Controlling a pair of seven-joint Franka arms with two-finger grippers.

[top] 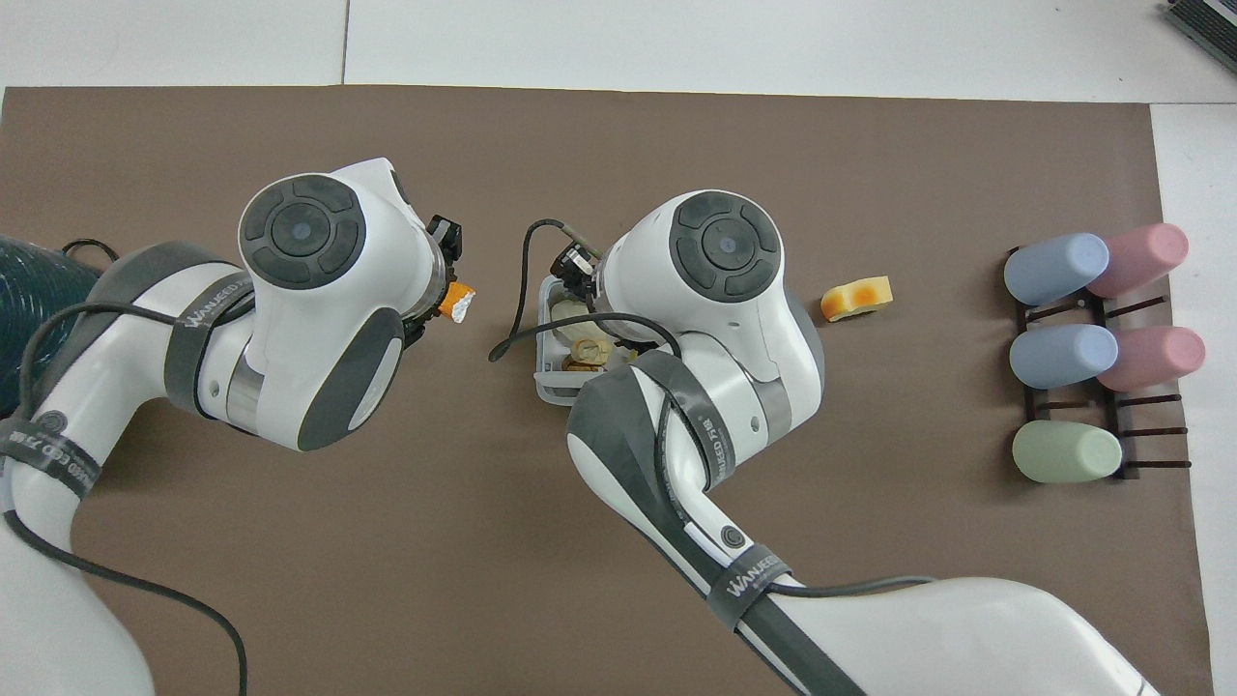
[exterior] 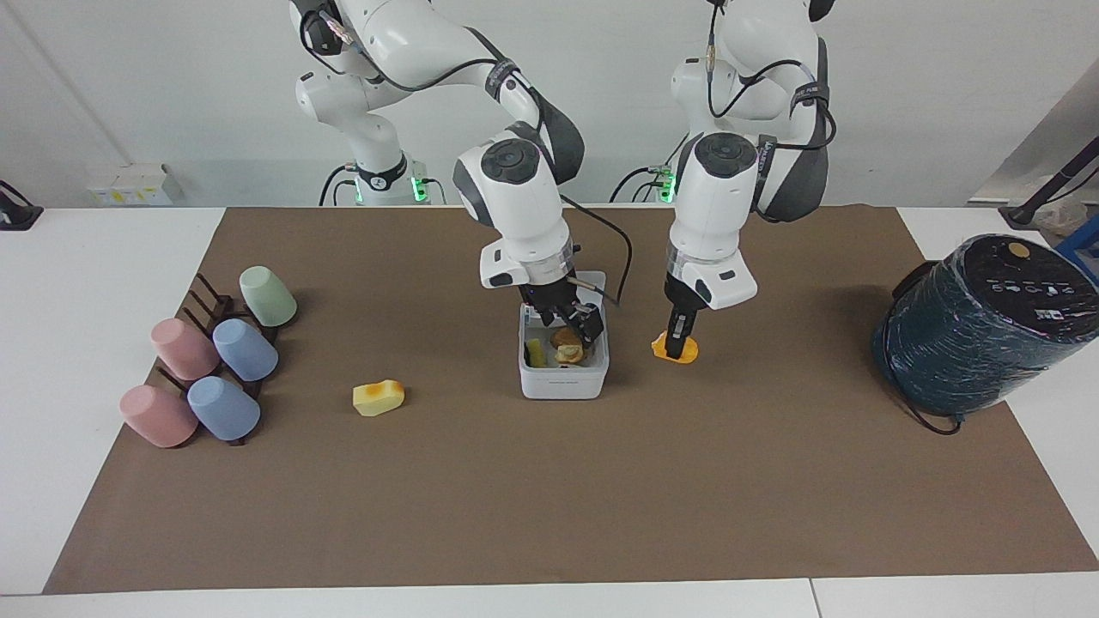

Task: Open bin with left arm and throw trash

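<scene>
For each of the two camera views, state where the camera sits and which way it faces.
Facing view: high across the table, looking at the robots; both arms, bases at top.
Overhead view: above the robots' end, looking steeply down; arms enter from the bottom.
Shared: the open bin, the yellow block, the left gripper and the right gripper.
</scene>
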